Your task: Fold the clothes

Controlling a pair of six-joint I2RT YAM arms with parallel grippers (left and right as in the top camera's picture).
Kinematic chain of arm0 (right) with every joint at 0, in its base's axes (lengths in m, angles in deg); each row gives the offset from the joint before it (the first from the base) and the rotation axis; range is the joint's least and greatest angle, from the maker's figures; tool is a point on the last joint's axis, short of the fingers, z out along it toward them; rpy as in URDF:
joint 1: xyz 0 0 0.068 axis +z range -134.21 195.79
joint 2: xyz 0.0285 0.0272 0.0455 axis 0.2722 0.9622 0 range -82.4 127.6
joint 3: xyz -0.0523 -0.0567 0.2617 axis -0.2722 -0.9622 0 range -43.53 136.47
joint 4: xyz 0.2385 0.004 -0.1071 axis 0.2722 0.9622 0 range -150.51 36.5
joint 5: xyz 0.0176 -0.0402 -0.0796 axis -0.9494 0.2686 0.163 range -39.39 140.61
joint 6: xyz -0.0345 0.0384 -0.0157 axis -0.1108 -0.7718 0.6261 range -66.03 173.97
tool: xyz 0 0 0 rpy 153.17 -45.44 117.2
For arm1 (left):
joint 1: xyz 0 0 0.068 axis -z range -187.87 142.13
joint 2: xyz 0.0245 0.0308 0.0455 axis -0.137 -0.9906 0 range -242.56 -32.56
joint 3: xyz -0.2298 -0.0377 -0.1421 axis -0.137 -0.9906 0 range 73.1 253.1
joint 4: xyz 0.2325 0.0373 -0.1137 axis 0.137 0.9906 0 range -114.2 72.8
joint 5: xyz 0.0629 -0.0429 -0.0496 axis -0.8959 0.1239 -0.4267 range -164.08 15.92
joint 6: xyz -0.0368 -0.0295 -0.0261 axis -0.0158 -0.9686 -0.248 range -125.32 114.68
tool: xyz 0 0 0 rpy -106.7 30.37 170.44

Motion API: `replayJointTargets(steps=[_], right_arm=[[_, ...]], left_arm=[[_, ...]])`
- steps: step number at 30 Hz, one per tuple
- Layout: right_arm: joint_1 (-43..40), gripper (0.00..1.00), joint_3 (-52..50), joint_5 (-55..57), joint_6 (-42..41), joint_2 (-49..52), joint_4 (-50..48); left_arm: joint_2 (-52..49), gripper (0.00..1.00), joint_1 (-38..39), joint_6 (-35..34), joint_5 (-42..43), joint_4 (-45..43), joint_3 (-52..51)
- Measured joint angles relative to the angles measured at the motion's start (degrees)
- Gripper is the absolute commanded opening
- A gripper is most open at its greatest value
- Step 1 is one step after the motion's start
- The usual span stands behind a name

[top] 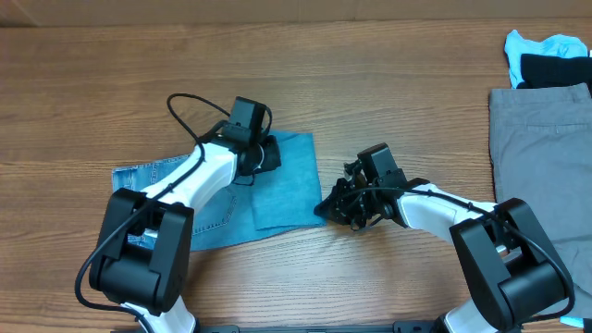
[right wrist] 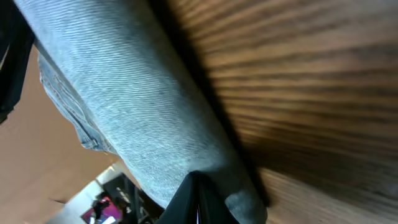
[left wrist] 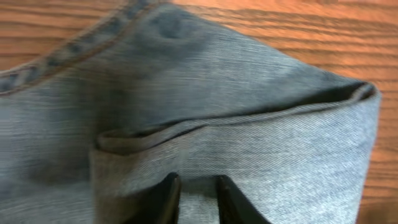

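The light blue denim jeans [top: 277, 185] lie left of the table's middle, with a darker blue layer folded over the paler part [top: 153, 176]. My left gripper [top: 265, 154] is down on the folded layer's upper part. In the left wrist view its fingers [left wrist: 198, 198] are slightly open over the denim [left wrist: 249, 93], just below a fold ridge. My right gripper [top: 329, 205] is at the jeans' lower right corner. In the right wrist view its fingers [right wrist: 200, 202] are closed together at the edge of the denim [right wrist: 124, 99], which hangs over the wooden table.
A grey garment [top: 541, 139] lies flat at the right edge. A black piece [top: 555, 69] on a light blue piece [top: 523, 42] sits at the back right corner. The wooden table [top: 370, 83] runs behind the arms.
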Motion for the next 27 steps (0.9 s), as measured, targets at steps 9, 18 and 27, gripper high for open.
replayJointTargets(steps=[9,18,27], right_arm=[[0.0,0.04,-0.2,1.0,-3.7,0.1,1.9],[0.0,0.19,-0.4,5.1,-1.6,-6.2,3.5],[0.0,0.8,-0.4,7.3,4.1,-10.1,0.0]], left_arm=[[0.0,0.54,-6.1,0.8,0.9,4.5,1.8],[0.0,0.66,-8.9,5.7,2.0,16.4,8.2],[3.8,1.0,-9.2,7.7,3.2,28.3,14.9]])
